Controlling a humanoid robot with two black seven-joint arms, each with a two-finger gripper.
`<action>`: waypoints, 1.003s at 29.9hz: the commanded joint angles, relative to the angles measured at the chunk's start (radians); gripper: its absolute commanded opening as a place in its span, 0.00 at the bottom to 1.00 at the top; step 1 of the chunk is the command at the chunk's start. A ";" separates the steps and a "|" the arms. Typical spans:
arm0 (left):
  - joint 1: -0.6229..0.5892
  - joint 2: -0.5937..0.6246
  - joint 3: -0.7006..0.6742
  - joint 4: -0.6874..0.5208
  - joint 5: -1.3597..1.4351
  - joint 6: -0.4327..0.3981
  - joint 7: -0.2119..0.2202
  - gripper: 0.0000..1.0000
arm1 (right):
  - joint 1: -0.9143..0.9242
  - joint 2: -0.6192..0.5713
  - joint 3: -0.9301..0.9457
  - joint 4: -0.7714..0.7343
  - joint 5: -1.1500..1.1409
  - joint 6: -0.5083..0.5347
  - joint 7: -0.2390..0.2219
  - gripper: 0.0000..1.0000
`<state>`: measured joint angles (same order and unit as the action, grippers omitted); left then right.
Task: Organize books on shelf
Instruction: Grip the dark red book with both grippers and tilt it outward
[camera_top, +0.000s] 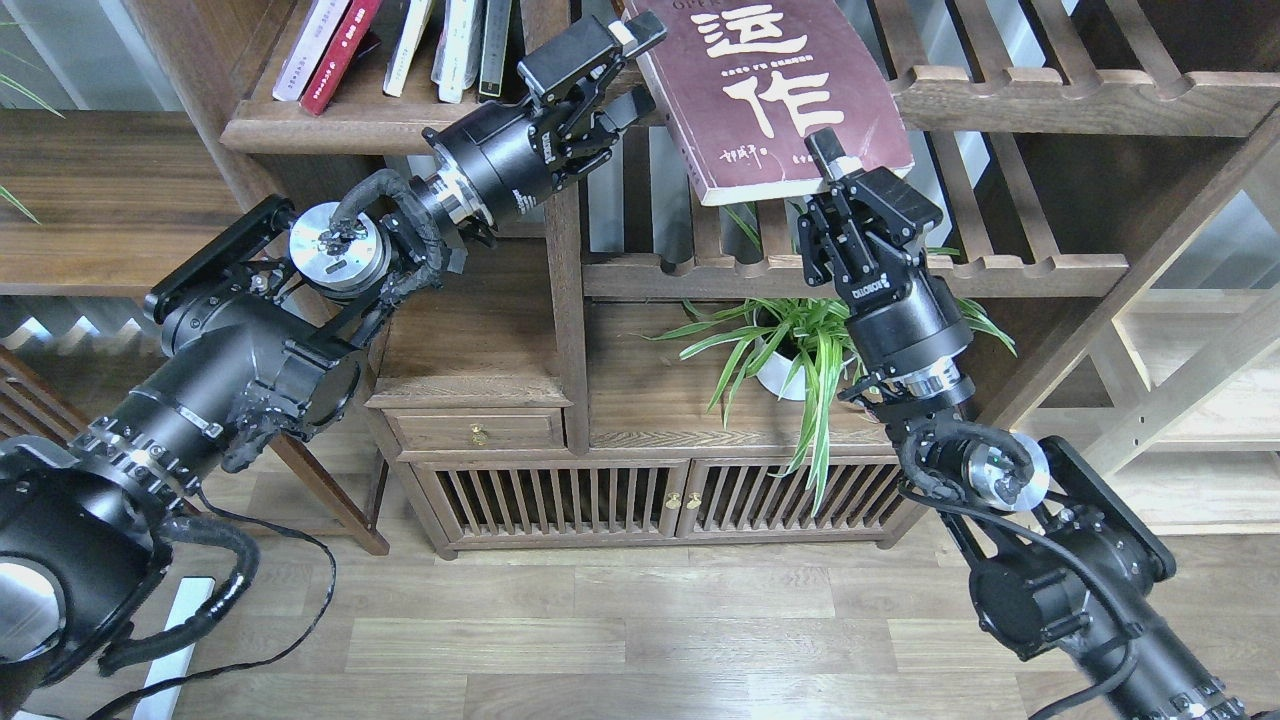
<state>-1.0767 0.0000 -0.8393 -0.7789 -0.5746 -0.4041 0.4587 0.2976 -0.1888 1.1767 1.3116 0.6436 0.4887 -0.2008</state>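
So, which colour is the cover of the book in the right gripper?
Dark maroon book with big white characters, held by the right gripper; head view.

Both arms are chunky matte black tubes with shiny silver joint discs, black corrugated cable loops at the wrists, and small white lettering on the gripper bodies.

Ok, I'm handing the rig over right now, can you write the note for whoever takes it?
Right gripper: shut on the lower edge of the maroon book, held tilted in front of the slatted rack.
Left gripper: open, empty, right beside the book's left edge.
Shelf: upper left, other books already leaning there.
Done: maroon book picked up.
Left: probably pass it to the left gripper, then stand it on the shelf.
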 joint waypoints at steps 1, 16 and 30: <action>-0.002 0.000 0.008 0.001 0.019 0.002 0.000 0.91 | 0.001 0.014 -0.002 0.000 -0.010 0.000 0.000 0.03; -0.009 0.000 0.048 -0.014 0.019 -0.008 -0.017 0.91 | 0.005 0.037 -0.014 0.000 -0.024 0.000 0.000 0.03; -0.014 0.000 0.062 -0.028 0.022 -0.013 -0.018 0.61 | 0.006 0.068 -0.022 0.000 -0.058 0.000 0.000 0.03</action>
<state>-1.0891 0.0000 -0.7839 -0.8013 -0.5535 -0.4172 0.4402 0.3035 -0.1219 1.1544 1.3116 0.5877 0.4887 -0.2006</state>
